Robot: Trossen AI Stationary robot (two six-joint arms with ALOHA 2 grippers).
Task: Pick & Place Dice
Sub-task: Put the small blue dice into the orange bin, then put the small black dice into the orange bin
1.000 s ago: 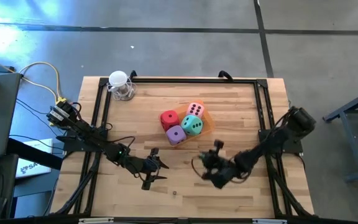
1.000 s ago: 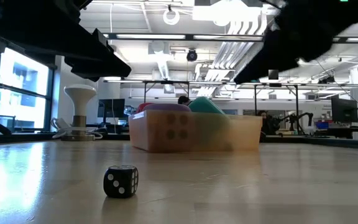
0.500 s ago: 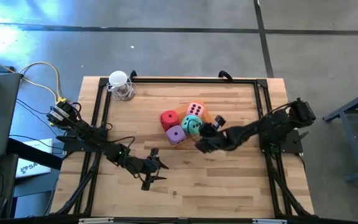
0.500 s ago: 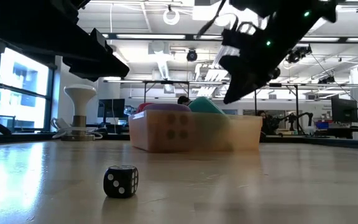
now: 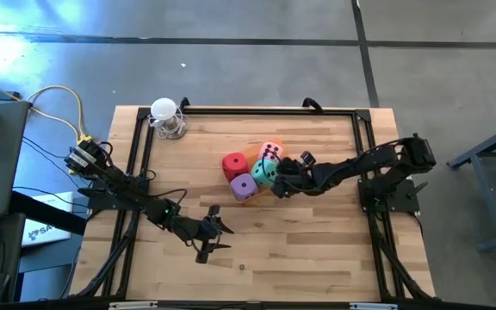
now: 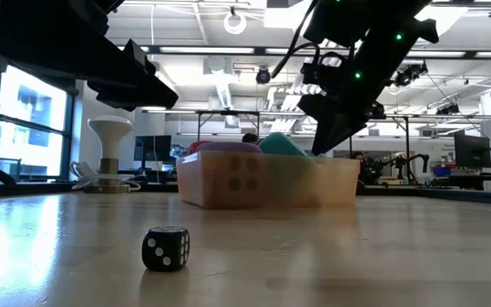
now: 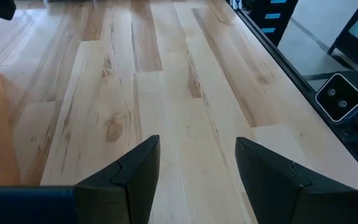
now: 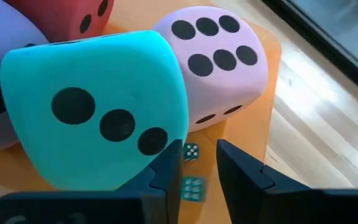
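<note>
The four dice sit together in the middle of the counter (image 5: pixel 317 250), on an orange tray (image 8: pixel 263 81): red die (image 5: pixel 235 164), purple die (image 5: pixel 244 187), teal die (image 5: pixel 264 172) and pink die (image 5: pixel 272 151). The right pincer (image 5: pixel 280 184) is just beside the teal die (image 8: pixel 98 106), with a small gap between its fingers (image 8: pixel 241 165), holding nothing. The left pincer (image 5: pixel 216 237) hangs over bare wood near the front edge, its fingers (image 7: pixel 135 171) apart and empty. A small black die (image 6: pixel 165 248) lies alone on the counter.

Wooden table (image 5: pixel 317 250) carries an orange tray (image 6: pixel 335 183), a small black die (image 6: pixel 165 248), a white stand (image 5: pixel 167 118)
</note>
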